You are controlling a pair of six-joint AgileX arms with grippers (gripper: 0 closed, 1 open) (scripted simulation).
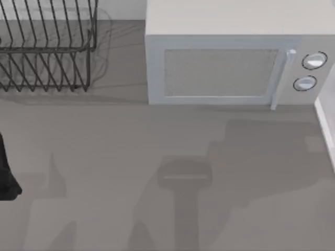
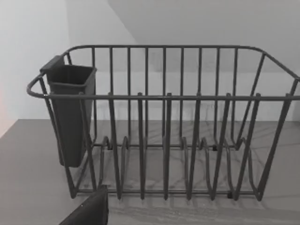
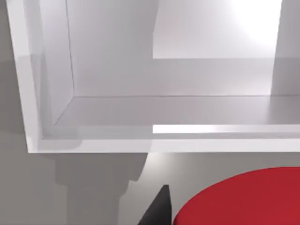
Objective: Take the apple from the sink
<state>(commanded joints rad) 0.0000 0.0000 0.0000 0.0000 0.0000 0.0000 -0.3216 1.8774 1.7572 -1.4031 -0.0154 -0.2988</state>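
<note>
The apple (image 3: 243, 197) is a smooth bright red ball, large and close in the right wrist view. It hangs over the grey counter just outside the white sink (image 3: 93, 145). My right gripper (image 3: 187, 218) is shut on the apple, with one black finger (image 3: 158, 211) pressed against its side. The sink basin behind it is bare and white. In the top view a strip of the sink's white rim (image 1: 327, 125) runs along the right edge. My left arm (image 1: 6, 178) sits parked at the table's left edge, and its gripper (image 2: 89, 211) faces the dish rack.
A black wire dish rack (image 1: 47, 47) with a dark utensil cup (image 2: 70, 112) stands at the back left. A white microwave (image 1: 235, 57) with its door closed fills the back middle and right. An arm's shadow (image 1: 183, 198) lies on the grey counter in front.
</note>
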